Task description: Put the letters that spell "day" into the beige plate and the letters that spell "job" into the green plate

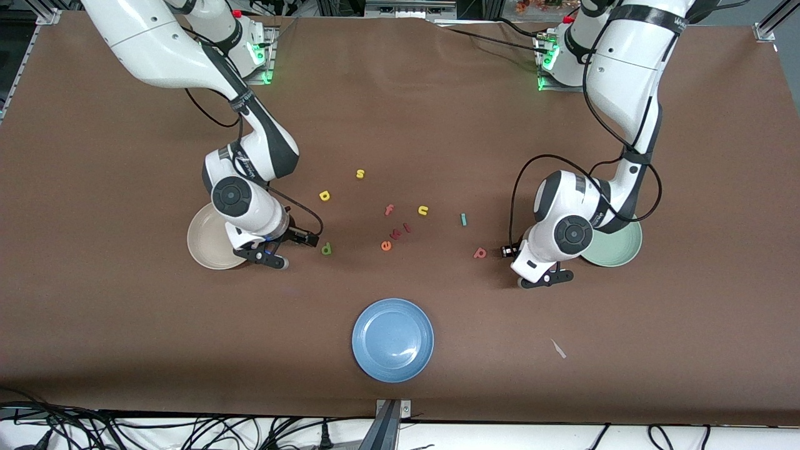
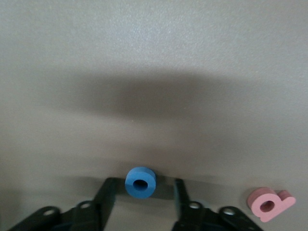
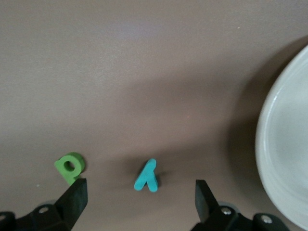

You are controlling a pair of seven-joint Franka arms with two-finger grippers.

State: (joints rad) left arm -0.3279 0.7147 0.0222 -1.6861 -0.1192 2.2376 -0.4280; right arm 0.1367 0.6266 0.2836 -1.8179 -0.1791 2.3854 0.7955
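Note:
My left gripper (image 2: 146,183) is low over the table beside the green plate (image 1: 620,250). Its fingers stand on either side of the blue ring "o" (image 2: 140,182), with a gap on each side. The pink "p" (image 1: 480,252) lies close by. My right gripper (image 3: 140,186) is open beside the beige plate (image 1: 205,242), with the teal "y" (image 3: 147,175) between its fingers. The green "d" (image 1: 325,249) sits just outside one finger. The yellow "a" (image 1: 324,195) and the teal "j" (image 1: 463,219) lie mid-table. Both plates look empty where visible.
A blue plate (image 1: 392,339) sits nearer the front camera at mid-table. Between the arms lie a yellow "s" (image 1: 360,174), a red "f" (image 1: 389,210), a yellow "u" (image 1: 423,210), an orange "e" (image 1: 386,245) and small red letters (image 1: 400,230). A paper scrap (image 1: 558,348) lies near the front.

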